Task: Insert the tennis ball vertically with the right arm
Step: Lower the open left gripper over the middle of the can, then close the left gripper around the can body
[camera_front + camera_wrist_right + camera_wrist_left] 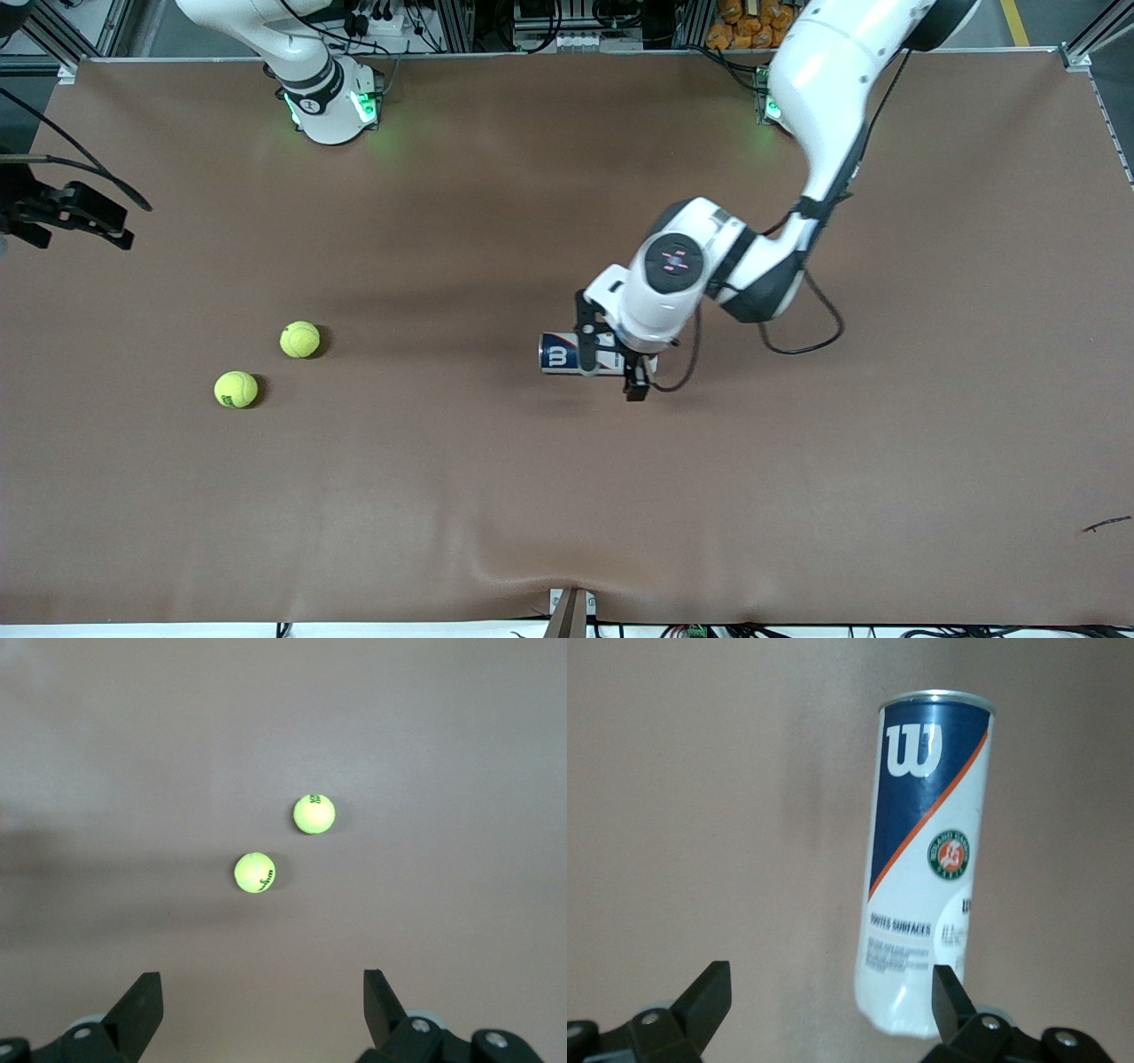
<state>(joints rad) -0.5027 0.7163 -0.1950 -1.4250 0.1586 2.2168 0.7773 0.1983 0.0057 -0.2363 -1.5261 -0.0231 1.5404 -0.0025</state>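
Note:
Two yellow-green tennis balls (300, 339) (236, 389) lie on the brown table toward the right arm's end; both show in the right wrist view (314, 813) (254, 873). A blue-and-white Wilson ball can (567, 354) lies on its side near the table's middle. My left gripper (611, 363) is open and is well above the can, off to one side; in the left wrist view (830, 1001) the can's white end (926, 859) sits by one finger (948, 997). My right gripper (111, 221) is open and empty, high at the table's edge, with the balls below it (263, 1001).
The brown cloth covers the whole table (567, 514). The arm bases (330, 106) (775, 102) stand along the edge farthest from the front camera. A loose black cable (802, 341) hangs from the left arm beside the can.

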